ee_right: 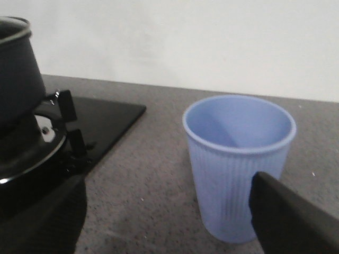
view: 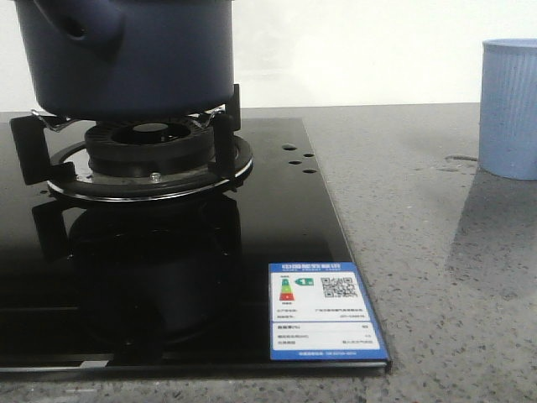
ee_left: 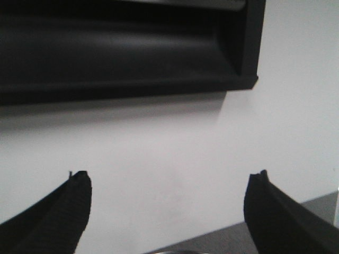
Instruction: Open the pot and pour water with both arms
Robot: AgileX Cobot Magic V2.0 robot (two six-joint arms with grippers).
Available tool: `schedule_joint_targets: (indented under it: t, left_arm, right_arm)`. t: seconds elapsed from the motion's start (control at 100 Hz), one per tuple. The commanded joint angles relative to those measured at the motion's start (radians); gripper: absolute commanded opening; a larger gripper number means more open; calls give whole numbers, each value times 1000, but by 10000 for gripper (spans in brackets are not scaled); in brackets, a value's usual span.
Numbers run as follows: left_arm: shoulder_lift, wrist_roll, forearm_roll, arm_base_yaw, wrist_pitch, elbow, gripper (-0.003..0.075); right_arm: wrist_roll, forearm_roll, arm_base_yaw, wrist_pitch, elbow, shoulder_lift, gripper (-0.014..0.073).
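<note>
Neither claw shows in your front view; what you get there is the pot (view: pixel 126 54), dark navy, seated on the black burner grate (view: pixel 151 155) at the upper left, its stubby tube (view: pixel 80 21) jutting toward you and cut by the frame's top edge. Black glass cooktop (view: pixel 168 252) runs to a straight right edge carrying a blue-bordered energy label (view: pixel 323 311) at the near corner. Grey speckled counter (view: pixel 419 252) lies open to the right of that edge. Light blue ribbed cup (view: pixel 509 109) stands at the far right, well apart from the pot, partly cut by the frame. Left wrist view: left gripper (ee_left: pixel 169 211) spread wide, one black wedge fingertip (ee_left: pixel 69 206) at each side, nothing between them but pale wall (ee_left: pixel 175 159). Dark recessed fixture (ee_left: pixel 122 47) spans the wall above, ending in a square corner. A sliver of counter shows low between the tips. Right wrist view: right gripper (ee_right: pixel 169 217) also spread, holding nothing; one fingertip (ee_right: pixel 288 211) overlaps the cup (ee_right: pixel 238 159) in the picture, though you cannot tell contact from this angle. Cup upright, its inside looking empty, on bare counter just off the cooktop's corner (ee_right: pixel 106 114). Pot (ee_right: pixel 16 69) sits beyond that edge on its grate, a pale rim line at its top.
</note>
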State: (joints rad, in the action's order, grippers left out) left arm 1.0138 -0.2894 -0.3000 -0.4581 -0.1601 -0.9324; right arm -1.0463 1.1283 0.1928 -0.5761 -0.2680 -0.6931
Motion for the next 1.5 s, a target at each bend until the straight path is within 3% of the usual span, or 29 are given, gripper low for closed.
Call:
schedule_joint_targets:
  t: [0.0, 0.1, 0.24, 0.3, 0.39, 0.51, 0.78, 1.01, 1.49]
  left_arm:
    - [-60, 2, 8, 35, -41, -36, 514]
    - [-101, 2, 8, 90, 6, -36, 401]
    - [-144, 2, 8, 158, 111, -36, 114]
    - [-172, 2, 8, 181, 160, -34, -18]
    - [-222, -1, 11, 202, 197, -8, -16]
    - [-322, -1, 25, 214, 137, 96, -16]
    - [-625, -1, 4, 214, 69, 432, -16]
    - [-871, -1, 1, 214, 69, 623, -16]
    - [-955, -1, 1, 214, 69, 683, -16]
  right_arm:
    - [-3, -61, 2, -70, -63, 6, 454]
    - [-3, -63, 2, -70, -121, 6, 258]
    - [-3, -61, 2, -61, -207, 6, -51]
    - [-8, -61, 2, -53, -232, 7, -62]
    - [-15, -61, 2, -48, -244, 28, -62]
    - [-15, -61, 2, -48, -210, 97, -62]
    - [5, -61, 2, 15, 5, 305, -62]
    - [5, -61, 2, 80, 150, 478, -62]
    - [5, -61, 2, 92, 186, 510, -62]
